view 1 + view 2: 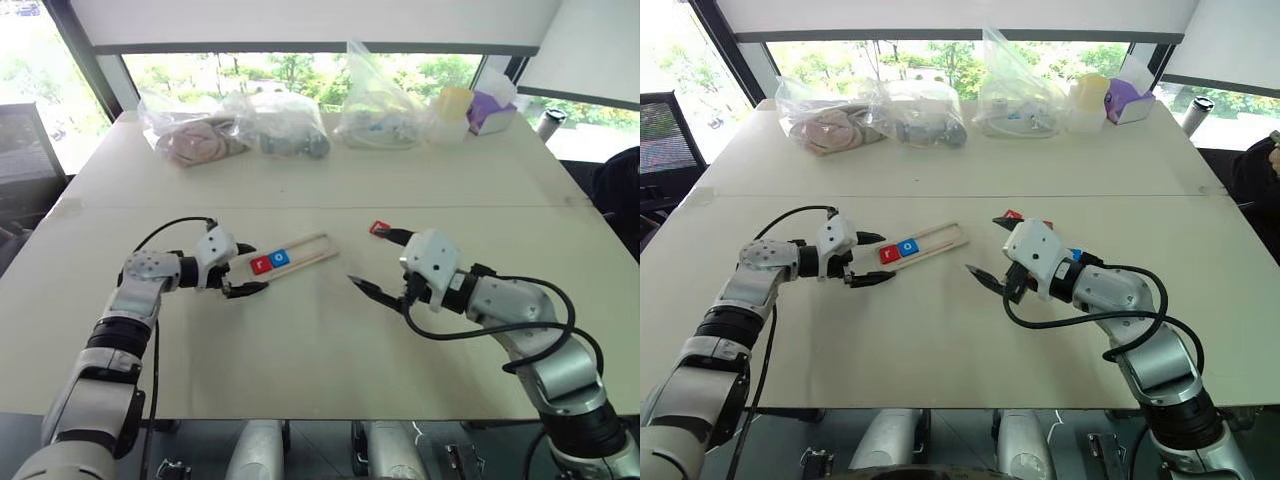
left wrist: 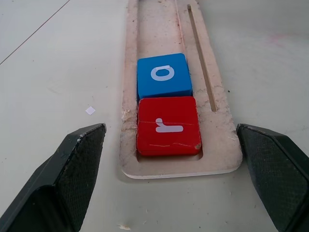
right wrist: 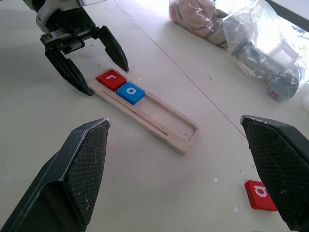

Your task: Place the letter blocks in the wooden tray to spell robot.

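Note:
The wooden tray (image 1: 310, 247) lies slantwise on the white table. A red letter block "r" (image 2: 167, 125) sits at its near end, and a blue letter block "o" (image 2: 163, 75) lies right behind it; the rest of the slot is bare. My left gripper (image 1: 248, 269) is open, its fingers straddling the tray's "r" end without touching it. My right gripper (image 1: 368, 256) hovers open and holds nothing, to the right of the tray. Just behind it, a loose red letter block (image 3: 260, 195) lies on the table.
Clear plastic bags (image 1: 285, 125) of odds and ends, a yellow cup (image 1: 455, 100) and a purple box (image 1: 490, 108) line the far edge of the table. A seam (image 1: 300, 206) crosses the tabletop behind the tray. Bare table lies between and in front of the grippers.

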Tool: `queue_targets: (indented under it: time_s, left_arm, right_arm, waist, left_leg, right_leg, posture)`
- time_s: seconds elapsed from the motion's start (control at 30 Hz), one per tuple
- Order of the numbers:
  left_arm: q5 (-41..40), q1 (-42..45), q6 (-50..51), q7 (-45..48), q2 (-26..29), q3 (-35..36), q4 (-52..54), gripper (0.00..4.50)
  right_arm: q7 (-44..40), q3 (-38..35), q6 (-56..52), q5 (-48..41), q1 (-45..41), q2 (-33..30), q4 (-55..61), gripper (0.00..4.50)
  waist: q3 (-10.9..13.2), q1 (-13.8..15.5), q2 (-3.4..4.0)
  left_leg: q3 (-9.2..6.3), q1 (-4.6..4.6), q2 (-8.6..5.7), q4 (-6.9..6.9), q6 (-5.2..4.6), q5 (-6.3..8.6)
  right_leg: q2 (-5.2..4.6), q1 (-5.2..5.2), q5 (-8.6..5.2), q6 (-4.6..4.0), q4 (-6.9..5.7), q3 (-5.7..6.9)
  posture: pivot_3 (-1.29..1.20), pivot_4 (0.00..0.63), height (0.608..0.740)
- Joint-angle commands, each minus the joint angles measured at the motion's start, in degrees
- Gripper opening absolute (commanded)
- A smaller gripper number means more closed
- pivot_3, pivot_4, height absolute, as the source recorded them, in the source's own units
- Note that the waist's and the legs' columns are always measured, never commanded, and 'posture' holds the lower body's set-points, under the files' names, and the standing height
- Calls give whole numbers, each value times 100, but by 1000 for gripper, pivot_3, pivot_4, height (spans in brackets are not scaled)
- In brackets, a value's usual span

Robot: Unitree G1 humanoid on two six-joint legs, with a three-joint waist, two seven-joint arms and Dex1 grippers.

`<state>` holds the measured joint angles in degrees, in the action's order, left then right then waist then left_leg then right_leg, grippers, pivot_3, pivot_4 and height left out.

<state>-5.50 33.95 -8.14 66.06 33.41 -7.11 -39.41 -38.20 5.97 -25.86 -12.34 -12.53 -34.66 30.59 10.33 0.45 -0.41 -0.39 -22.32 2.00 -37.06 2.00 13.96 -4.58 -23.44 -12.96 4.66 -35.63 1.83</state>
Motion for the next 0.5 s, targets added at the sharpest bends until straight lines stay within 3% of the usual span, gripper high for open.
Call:
queue_targets:
  time_s: [0.03, 0.1, 0.5]
  left_arm:
    - [300, -257, 310, -66, 31, -186, -220, 3751]
    - [279, -244, 399, 10, -24, -233, -99, 3125]
    - [277, -84, 553, 538, -280, -621, 781, 3128]
  right_arm:
    - [31, -13, 96, 13, -92, 62, 63, 4500]
    - [25, -4, 97, 24, -122, 73, 40, 4500]
    - [4, -97, 114, 34, -221, 21, -55, 4500]
  waist:
    - [-17, -7, 27]
    - [-19, -7, 29]
    - [-18, 57, 28]
  left_leg:
    - [0, -1, 1, 6, 1, 1]
    - [3, -2, 1, 4, 0, 0]
    - [3, -45, -9, 3, -2, -1]
  right_leg:
    - [0, 2, 0, 0, 15, 2]
    - [-3, 5, 1, 0, 21, 2]
    - [-9, -10, -1, 3, 44, 3]
  posture:
    - [0, 150, 740]
    - [0, 150, 740]
    - [0, 150, 740]
